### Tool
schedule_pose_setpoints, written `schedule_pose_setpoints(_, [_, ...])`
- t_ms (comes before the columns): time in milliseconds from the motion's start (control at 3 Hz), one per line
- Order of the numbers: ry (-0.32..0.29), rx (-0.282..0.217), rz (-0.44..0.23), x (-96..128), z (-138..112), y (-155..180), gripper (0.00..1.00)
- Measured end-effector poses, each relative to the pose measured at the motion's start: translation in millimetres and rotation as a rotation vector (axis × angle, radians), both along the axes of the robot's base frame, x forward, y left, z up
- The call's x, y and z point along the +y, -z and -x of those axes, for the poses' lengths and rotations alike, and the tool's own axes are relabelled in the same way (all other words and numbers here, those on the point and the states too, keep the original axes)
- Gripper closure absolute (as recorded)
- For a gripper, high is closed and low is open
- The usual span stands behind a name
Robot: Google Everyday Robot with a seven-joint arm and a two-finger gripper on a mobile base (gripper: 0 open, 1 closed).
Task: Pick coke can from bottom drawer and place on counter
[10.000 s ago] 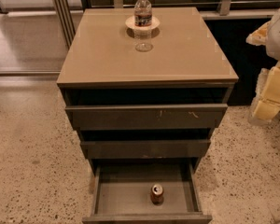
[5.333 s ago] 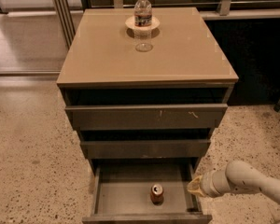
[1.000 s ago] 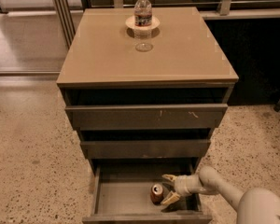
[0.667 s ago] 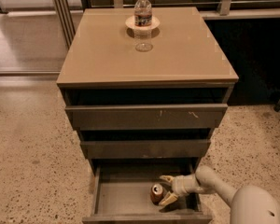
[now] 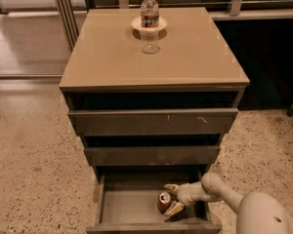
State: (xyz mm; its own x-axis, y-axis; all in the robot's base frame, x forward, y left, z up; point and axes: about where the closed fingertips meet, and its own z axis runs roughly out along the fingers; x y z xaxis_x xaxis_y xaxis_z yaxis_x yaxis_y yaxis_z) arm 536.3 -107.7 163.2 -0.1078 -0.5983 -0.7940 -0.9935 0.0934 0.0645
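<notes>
The coke can [image 5: 163,202], small and red-brown with a silver top, stands in the pulled-out bottom drawer [image 5: 122,206], right of its middle. My gripper [image 5: 172,198] reaches in from the lower right on a pale arm. Its two fingers are spread, one behind the can and one in front of it, and they straddle the can's right side. The glossy tan counter [image 5: 185,52] tops the cabinet above.
A clear water bottle [image 5: 149,11] stands in front of a small white dish at the back of the counter. The two upper drawers [image 5: 151,121] are shut. Speckled floor lies on both sides. My arm's elbow [image 5: 263,218] fills the lower right corner.
My gripper has moved left inside the drawer toward the can over the last second. The can has stayed in place.
</notes>
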Motion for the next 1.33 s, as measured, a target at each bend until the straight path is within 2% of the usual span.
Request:
schedule_pose_setpoints(333, [-0.017, -0.003, -0.021, 7.9, 1.8, -6.0, 0.42])
schedule_pose_setpoints(1000, [-0.017, -0.003, -0.021, 7.9, 1.8, -6.0, 0.88])
schedule_pose_setpoints(1333, [-0.004, -0.013, -0.063, 5.8, 7.9, -20.8, 1.00])
